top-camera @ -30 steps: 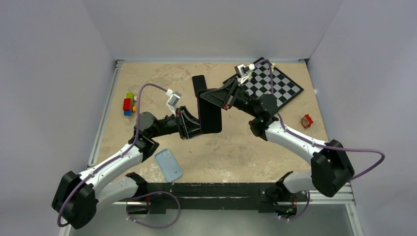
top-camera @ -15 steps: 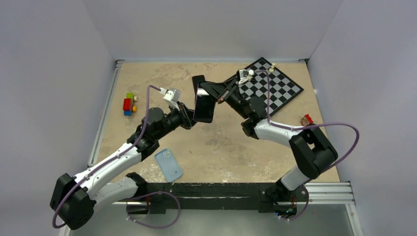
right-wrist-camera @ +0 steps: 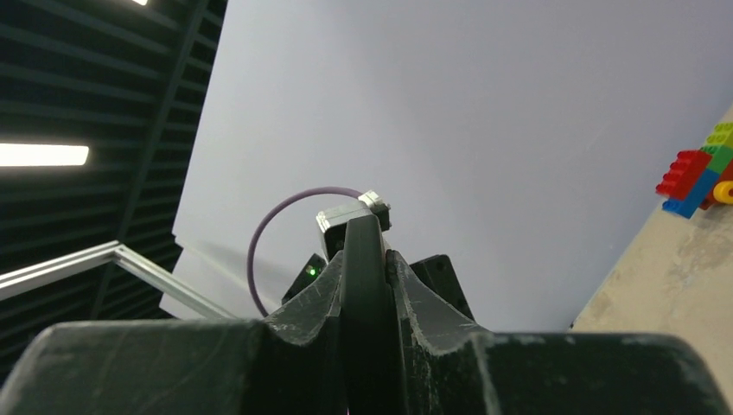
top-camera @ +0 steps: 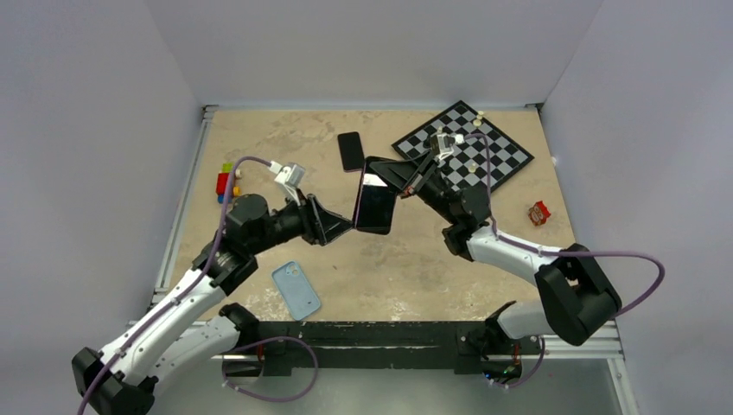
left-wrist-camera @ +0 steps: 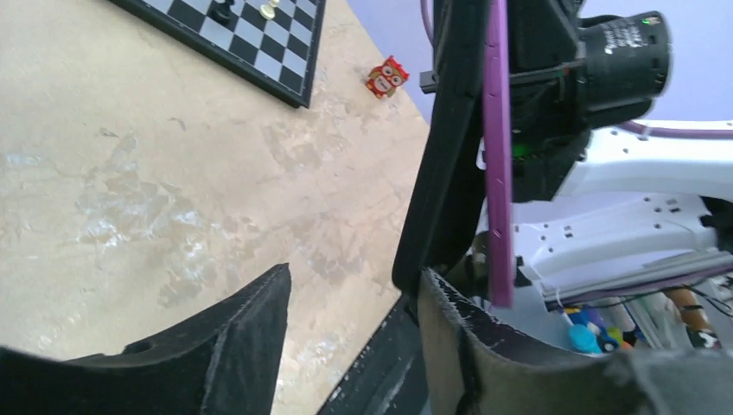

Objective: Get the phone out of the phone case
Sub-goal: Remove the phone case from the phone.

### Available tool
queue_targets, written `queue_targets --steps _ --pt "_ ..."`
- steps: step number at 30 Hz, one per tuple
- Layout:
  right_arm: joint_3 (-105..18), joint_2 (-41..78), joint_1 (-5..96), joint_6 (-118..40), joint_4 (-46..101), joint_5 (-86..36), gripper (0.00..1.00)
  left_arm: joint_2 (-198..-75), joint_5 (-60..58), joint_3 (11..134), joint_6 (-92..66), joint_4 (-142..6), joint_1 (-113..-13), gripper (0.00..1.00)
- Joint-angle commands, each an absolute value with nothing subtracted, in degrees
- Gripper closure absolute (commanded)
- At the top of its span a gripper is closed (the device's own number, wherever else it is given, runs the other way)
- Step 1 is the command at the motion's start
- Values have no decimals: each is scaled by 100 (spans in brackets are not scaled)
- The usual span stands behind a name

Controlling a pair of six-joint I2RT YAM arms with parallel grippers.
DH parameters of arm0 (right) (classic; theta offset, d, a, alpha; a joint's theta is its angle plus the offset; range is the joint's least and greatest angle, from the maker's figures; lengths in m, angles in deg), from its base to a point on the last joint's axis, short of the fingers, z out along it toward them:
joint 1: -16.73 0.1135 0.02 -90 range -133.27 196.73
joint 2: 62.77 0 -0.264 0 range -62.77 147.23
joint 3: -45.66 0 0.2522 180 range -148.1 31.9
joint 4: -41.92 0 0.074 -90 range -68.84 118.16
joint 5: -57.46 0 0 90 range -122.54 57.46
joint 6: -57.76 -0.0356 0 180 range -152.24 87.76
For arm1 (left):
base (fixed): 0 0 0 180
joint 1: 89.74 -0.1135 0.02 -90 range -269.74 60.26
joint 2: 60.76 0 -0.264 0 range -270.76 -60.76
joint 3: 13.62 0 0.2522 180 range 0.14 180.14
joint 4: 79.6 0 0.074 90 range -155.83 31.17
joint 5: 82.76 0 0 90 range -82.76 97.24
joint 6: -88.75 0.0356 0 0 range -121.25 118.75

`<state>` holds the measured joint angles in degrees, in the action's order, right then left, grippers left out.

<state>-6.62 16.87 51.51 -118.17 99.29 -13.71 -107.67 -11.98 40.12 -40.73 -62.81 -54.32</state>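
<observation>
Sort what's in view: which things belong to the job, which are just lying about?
Job: phone, its black case, right end effector gripping it, open left end effector.
Lying about: second phone, blue phone case, chessboard, toy bricks, small red item.

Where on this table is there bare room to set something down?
Bare: the near strip between the blue case and the right arm; the far-left corner between the blocks and black phone. Crowded: centre, around the held phone.
</observation>
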Motion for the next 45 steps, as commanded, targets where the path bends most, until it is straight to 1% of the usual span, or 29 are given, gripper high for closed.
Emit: queue_targets --steps 1,2,4,6,7,10,15,17,20,24,37,41,45 --pt "-533 1252 4846 -12389 10594 -819 100 -10089 -1588 4158 -4296 -4891 -5653 40" --pt "-527 1221 4819 -12325 10514 -812 100 -9957 -1819 4137 -4495 -4933 -5659 40" --pt "-582 1174 4816 -12154 10277 -811 100 -9766 -2481 3910 -5328 -5604 -5649 39" --pt "-624 1172 4817 -12096 10184 -822 100 -9702 -3046 3519 -6244 -6988 -5635 39" --pt "-624 1187 4818 -12131 10242 -840 100 -9690 -3150 3392 -6533 -7518 -5616 40" --pt "-682 1259 4818 -12197 10285 -830 100 -9579 -3056 3429 -6660 -7619 -5587 41" --pt "-786 1316 4819 -12173 10228 -829 100 -9854 -3129 3536 -7068 -8457 -5509 40" --pt "-807 1317 4818 -12163 10198 -829 100 -10037 -3156 3601 -7157 -8600 -5424 41" --pt "-821 1313 4817 -12145 10163 -841 100 -10265 -3152 3672 -7110 -8616 -5286 47" --pt "-845 1316 4814 -12119 10133 -855 100 -10449 -3022 3609 -6992 -8710 -5070 49" --pt "-809 1216 4865 -12122 10095 -872 100 -10990 -2526 3610 -7056 -9128 -4773 49" --pt "-779 1175 4890 -12126 10103 -873 100 -11111 -2416 3688 -7031 -9043 -4770 50" --pt "-781 1067 4953 -11986 9899 -873 100 -11128 -2047 3797 -6962 -8847 -4773 48"
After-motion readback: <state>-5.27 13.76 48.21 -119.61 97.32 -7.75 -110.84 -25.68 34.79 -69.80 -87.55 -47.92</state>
